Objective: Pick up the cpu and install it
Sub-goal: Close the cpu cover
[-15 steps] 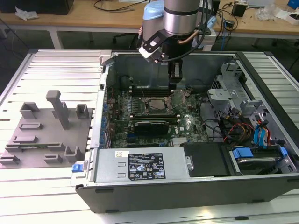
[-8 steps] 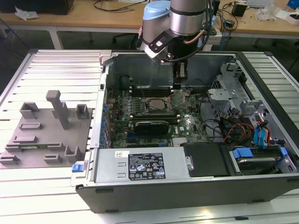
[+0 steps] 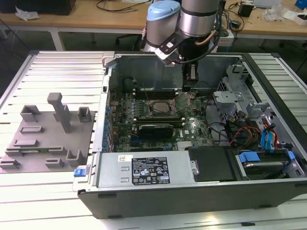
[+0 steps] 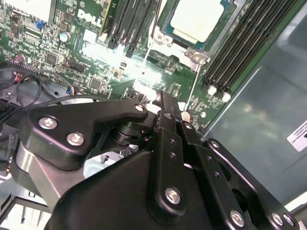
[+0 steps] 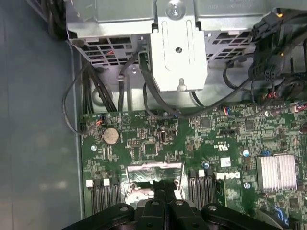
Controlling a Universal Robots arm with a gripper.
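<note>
Silvery-white cpu (image 4: 196, 19) already lies in the socket (image 4: 192, 55), so placement looks done; the tool (image 4: 161, 103), closed and apparently empty, hovers near the raised cover plate (image 5: 153, 167), not yet clamped down.

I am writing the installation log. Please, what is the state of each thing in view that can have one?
cpu, seated in the socket.
socket cover plate, raised open.
computer case, lying flat, side panel off.
pincer, shut, low inside the case near the socket.
</note>
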